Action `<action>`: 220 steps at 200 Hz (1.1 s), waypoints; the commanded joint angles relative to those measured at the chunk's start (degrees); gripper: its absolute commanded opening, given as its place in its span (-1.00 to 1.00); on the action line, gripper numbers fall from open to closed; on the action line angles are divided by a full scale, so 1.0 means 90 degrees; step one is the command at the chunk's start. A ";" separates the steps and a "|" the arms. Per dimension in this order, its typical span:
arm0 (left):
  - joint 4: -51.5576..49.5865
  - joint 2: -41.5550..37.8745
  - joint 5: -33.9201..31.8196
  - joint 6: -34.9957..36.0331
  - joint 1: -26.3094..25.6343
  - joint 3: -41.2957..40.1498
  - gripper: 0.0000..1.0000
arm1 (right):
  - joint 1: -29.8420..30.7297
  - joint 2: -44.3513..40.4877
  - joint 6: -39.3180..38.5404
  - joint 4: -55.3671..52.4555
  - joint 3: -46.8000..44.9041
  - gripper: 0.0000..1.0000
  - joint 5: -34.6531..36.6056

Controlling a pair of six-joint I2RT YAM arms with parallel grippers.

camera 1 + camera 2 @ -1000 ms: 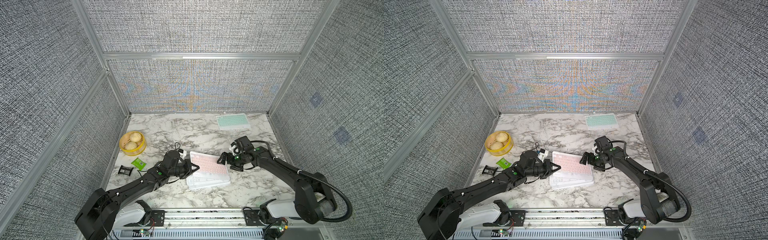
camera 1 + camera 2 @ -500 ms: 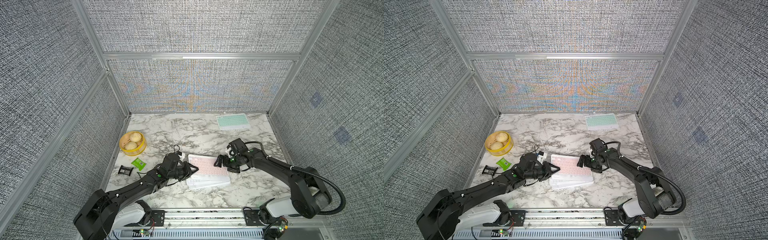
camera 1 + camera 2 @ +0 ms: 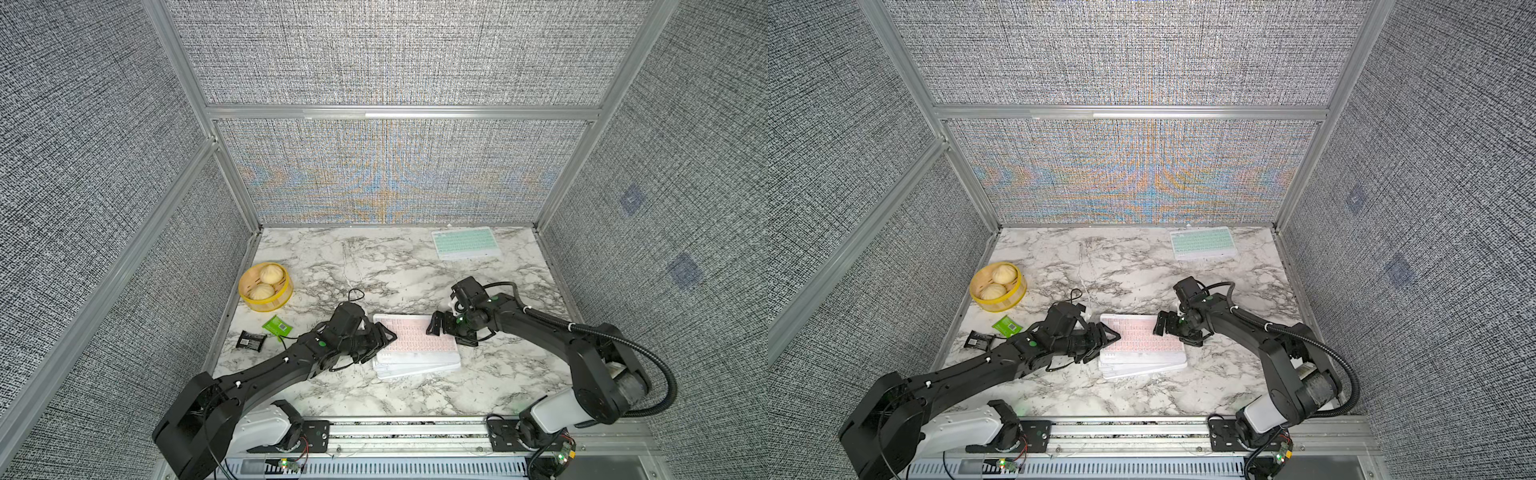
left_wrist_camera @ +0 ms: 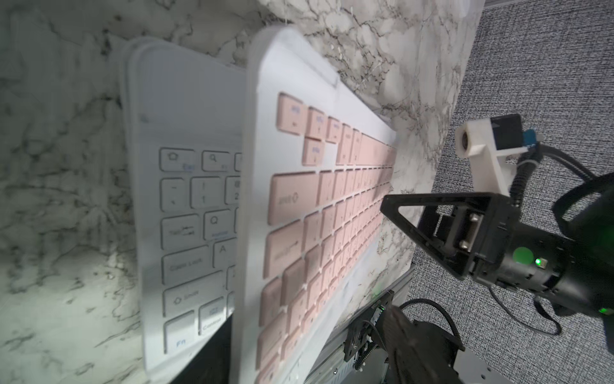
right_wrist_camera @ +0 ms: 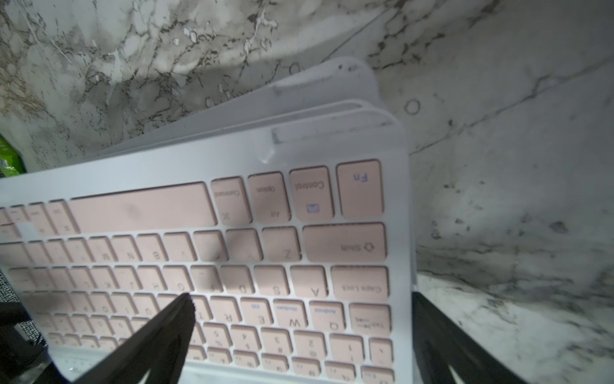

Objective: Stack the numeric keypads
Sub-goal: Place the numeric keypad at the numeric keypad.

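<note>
**Top views.**
- Item 1: a pile of keypads (image 3: 419, 368) sits at the front middle of the table (image 3: 332, 266). Its white frames are fanned unevenly, and the pink keypad (image 3: 415, 338) is uppermost.
- Item 2: a mint keypad (image 3: 464, 243) lies alone near the far right corner, well apart from the pile.
- Item 3: your left gripper (image 3: 382, 343) is at the pink keypad's left short edge. Its jaws are parted and the upper finger is over the keys.
- Item 4: your right gripper (image 3: 451, 332) is at the same keypad's far right corner, with its jaws spread wide.
- Sundries on the left: a yellow basket (image 3: 266, 305) holding two buns (image 3: 270, 273), a green packet (image 3: 277, 326) and a black packet (image 3: 250, 340).

**Left wrist view.**
- The pink keypad (image 4: 315, 216) overlaps a white-keyed keypad (image 4: 186, 216) and is skewed from it.
- Its near edge is blurred, but you can tell from here that it is tilted up off the white one.
- One of the right gripper's fingers (image 4: 388, 203) hangs just past its far end.

**Right wrist view.**
- The two black fingers (image 5: 159, 332) stand wide apart. One is above the pink keys; the other is beyond the keypad's short edge, over bare table. They hold nothing.
- Corners of the lower keypads (image 5: 332, 89) show past the pink one.
- A sliver of the green packet (image 5: 8, 156) shows at the picture's edge.
</note>
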 commanded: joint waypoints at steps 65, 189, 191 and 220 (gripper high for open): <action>-0.2013 0.0070 -0.0846 0.0106 0.0024 0.0584 0.50 | 0.0028 0.0252 -0.0180 -0.0367 0.0370 0.98 0.0066; -0.4007 0.2257 -0.0824 0.3208 0.1377 0.4293 0.82 | -0.0090 0.1006 0.0122 -0.1196 0.2392 0.98 0.2153; -0.4050 0.2344 -0.0797 0.3289 0.1407 0.4392 0.83 | -0.0090 0.1043 0.0120 -0.1203 0.2447 0.98 0.2197; -0.4364 0.3578 -0.0400 0.4019 0.1599 0.5846 0.86 | -0.0329 0.1613 0.0112 -0.1208 0.3299 0.98 0.2518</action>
